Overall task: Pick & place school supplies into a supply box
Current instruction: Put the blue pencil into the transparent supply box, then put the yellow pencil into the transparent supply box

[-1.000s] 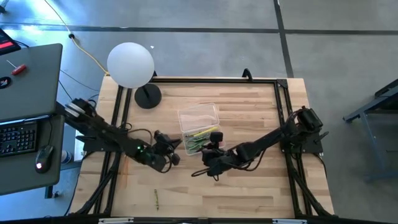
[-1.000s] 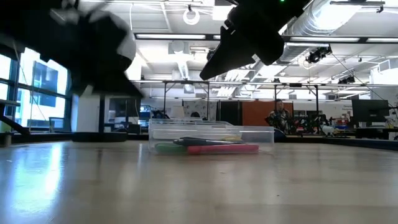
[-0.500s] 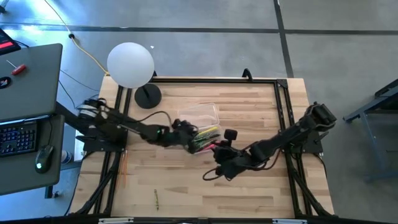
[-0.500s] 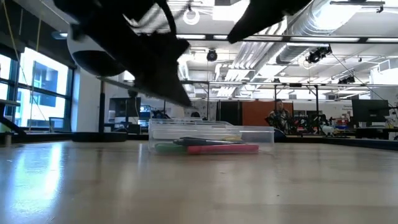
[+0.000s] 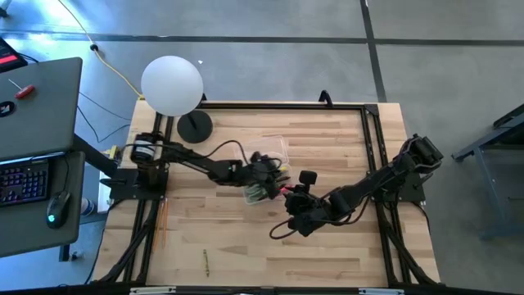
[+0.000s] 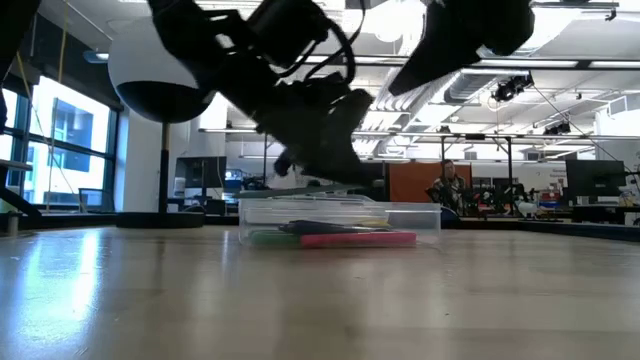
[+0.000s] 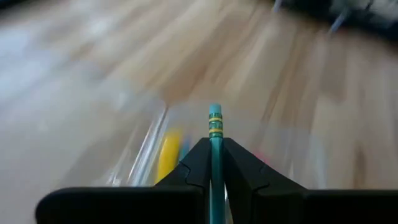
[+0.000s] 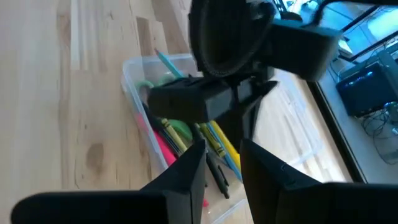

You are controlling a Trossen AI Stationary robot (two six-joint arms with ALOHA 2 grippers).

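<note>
Holding a green pencil [image 7: 215,146] clamped between my left gripper [image 7: 214,163] fingers, I hover over the supply box [image 5: 264,170] at table centre. Right gripper [image 8: 219,163] waits beside it, fingers apart.

Supply box [image 5: 264,168] sat mid-desk [image 5: 344,254], pens and pencils inside. Left gripper [image 5: 274,170] hung over it; right gripper [image 5: 291,197] just right. Globe lamp [image 5: 172,85] stood behind-left.
</note>
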